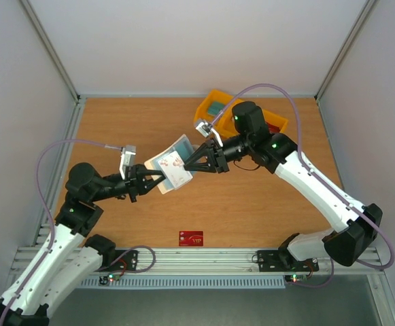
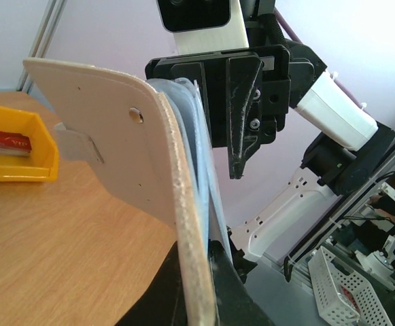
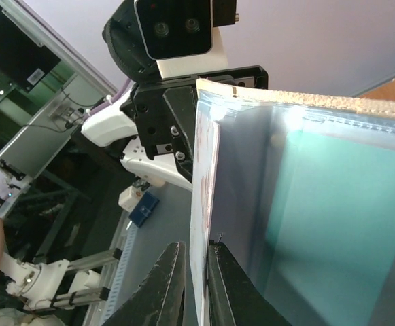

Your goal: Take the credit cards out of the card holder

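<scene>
The left gripper (image 1: 145, 180) is holding the card holder (image 1: 183, 145) up off the counter (image 1: 115, 129). Its jaws are pressing together on the holder's near edge, so the holder is standing on edge in mid-air between the 2 arms, above the middle of the counter. The right gripper (image 1: 189, 165) is meeting it from the opposite side. Its jaws are sitting almost together, around but not yet pinching the free edge of a thin pale credit card (image 1: 170, 166) with reddish print.

1 red credit card (image 1: 191, 238) is lying flat near the counter's front edge, well apart from both grippers, with bare wood all around it. Open counter is also showing to the left of the holder and in front of it. The yellow bin (image 1: 209, 106) is sitting at the far edge.

The right arm is covering the bin's middle, so only its 2 ends are showing. In the right wrist view the pale credit card is standing just beside the holder's pale blue inner sleeve, and how much of it is lying inside is hard to make out. The left wrist view is cutting off the holder's lower part, and what is lying between its leaves is hidden.
</scene>
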You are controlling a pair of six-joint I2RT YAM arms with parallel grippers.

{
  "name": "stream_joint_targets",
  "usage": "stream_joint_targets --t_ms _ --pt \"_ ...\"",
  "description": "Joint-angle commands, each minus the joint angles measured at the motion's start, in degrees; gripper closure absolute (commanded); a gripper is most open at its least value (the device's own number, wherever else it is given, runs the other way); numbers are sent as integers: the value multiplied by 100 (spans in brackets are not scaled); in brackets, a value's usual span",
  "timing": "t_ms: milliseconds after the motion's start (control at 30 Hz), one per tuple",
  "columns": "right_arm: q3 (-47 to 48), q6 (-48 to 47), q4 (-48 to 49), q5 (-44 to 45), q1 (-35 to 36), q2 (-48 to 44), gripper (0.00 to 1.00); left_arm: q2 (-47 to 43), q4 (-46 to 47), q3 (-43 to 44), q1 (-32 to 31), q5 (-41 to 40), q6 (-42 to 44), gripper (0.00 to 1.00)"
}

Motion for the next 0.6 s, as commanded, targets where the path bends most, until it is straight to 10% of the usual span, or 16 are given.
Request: stream_joint_targets --t_ms 0,567 --pt "-164 179 85 -41 55 -81 88 -118 147 -147 -20 -126 -58 100" --pt "-482 898 1029 1 420 590 75 -460 1251 -1274 -29 -510 -538 100"
